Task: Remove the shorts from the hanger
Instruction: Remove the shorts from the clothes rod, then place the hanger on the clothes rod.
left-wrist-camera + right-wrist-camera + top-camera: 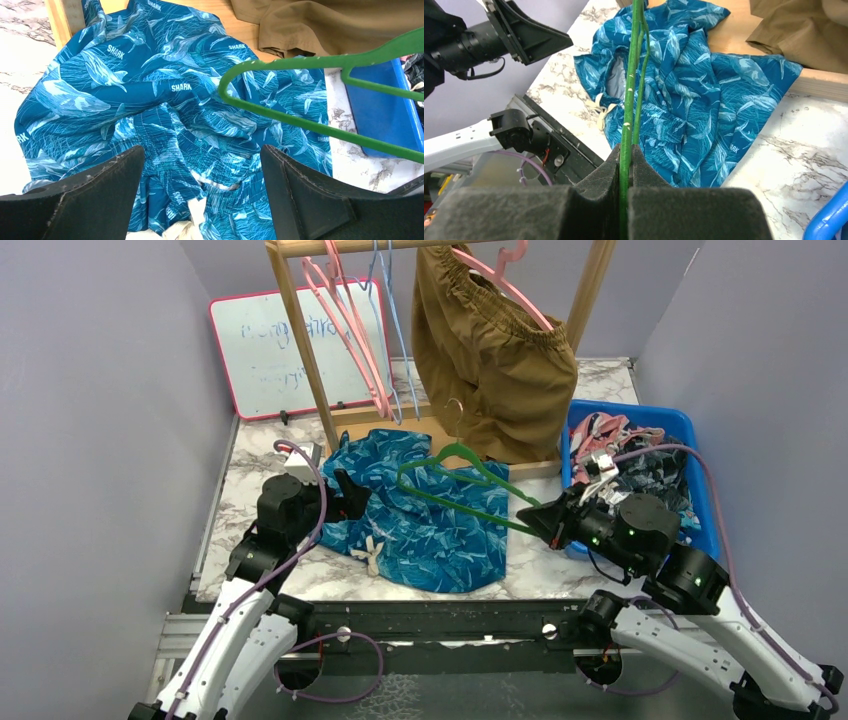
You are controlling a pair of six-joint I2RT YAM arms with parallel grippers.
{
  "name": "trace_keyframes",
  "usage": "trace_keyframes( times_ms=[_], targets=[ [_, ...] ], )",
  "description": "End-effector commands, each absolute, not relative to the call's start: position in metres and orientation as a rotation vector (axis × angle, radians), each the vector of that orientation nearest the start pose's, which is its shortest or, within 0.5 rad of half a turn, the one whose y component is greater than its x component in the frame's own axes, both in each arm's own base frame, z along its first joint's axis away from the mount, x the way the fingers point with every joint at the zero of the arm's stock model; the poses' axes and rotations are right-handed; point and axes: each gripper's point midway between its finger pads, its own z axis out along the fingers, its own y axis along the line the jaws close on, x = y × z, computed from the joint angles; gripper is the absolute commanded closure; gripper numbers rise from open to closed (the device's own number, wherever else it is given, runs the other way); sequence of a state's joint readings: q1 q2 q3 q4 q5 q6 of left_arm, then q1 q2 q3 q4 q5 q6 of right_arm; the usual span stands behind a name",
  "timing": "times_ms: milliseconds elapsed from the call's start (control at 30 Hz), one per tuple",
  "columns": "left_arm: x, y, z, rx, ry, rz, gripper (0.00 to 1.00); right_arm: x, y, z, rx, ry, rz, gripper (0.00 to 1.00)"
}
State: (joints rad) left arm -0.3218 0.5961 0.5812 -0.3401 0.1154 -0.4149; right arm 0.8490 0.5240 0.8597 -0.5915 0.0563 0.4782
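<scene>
The teal-blue shark-print shorts [425,515] lie crumpled on the marble table, off the green hanger [470,478]. My right gripper [532,517] is shut on the green hanger [626,125] and holds it above the shorts [694,85]. My left gripper [352,502] is open and empty, well above the shorts' left edge; the shorts [165,115] and the hanger [310,65] fill the left wrist view. A brown pair of shorts [495,360] hangs on a pink hanger [500,280] on the wooden rack.
The wooden rack [300,340] stands at the back with several empty pink and blue hangers [355,330]. A blue bin [690,430] at the right holds other shorts [620,440]. A whiteboard [260,350] leans at the back left.
</scene>
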Motion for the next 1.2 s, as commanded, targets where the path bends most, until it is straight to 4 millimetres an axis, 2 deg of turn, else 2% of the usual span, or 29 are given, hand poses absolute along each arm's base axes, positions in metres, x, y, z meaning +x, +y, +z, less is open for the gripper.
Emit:
trace_keyframes(
  times_ms=[0,167,300,400,567,700,800,900,1033,1067,1167],
  targets=[
    [0.24,-0.12,0.205,-0.015,1.949,-0.611,0.12,0.151,0.169,0.313,-0.238,1.793,0.871,0.99],
    [0.24,-0.119,0.206,-0.015,1.947,-0.609,0.13,0.16,0.154,0.332,-0.183,1.689,0.811,0.99],
    [0.24,-0.12,0.212,0.054,1.933,-0.592,0.13,0.172,0.15,0.354,-0.196,1.581,0.752,0.99],
    [0.243,-0.118,0.217,0.117,1.922,-0.541,0.13,0.182,0.154,0.368,-0.209,1.513,0.717,0.99],
    [0.246,-0.105,0.205,0.076,1.968,-0.453,0.13,0.197,0.168,0.398,-0.23,1.367,0.706,0.99],
    [0.247,-0.105,0.204,0.082,1.972,-0.452,0.13,0.212,0.179,0.408,-0.238,1.338,0.668,0.99],
    [0.247,-0.106,0.203,0.09,1.975,-0.452,0.13,0.221,0.194,0.387,-0.282,1.468,0.651,0.99],
    [0.247,-0.107,0.202,0.095,1.981,-0.459,0.13,0.218,0.209,0.345,-0.353,1.608,0.671,0.99],
    [0.248,-0.108,0.201,0.097,1.986,-0.459,0.13,0.198,0.213,0.277,-0.46,1.802,0.693,0.99],
    [0.249,-0.11,0.199,0.105,1.994,-0.468,0.13,0.176,0.203,0.222,-0.51,2.011,0.676,0.99],
    [0.25,-0.112,0.196,0.113,2.007,-0.471,0.13,0.16,0.202,0.2,-0.53,2.12,0.705,0.99]
  ],
)
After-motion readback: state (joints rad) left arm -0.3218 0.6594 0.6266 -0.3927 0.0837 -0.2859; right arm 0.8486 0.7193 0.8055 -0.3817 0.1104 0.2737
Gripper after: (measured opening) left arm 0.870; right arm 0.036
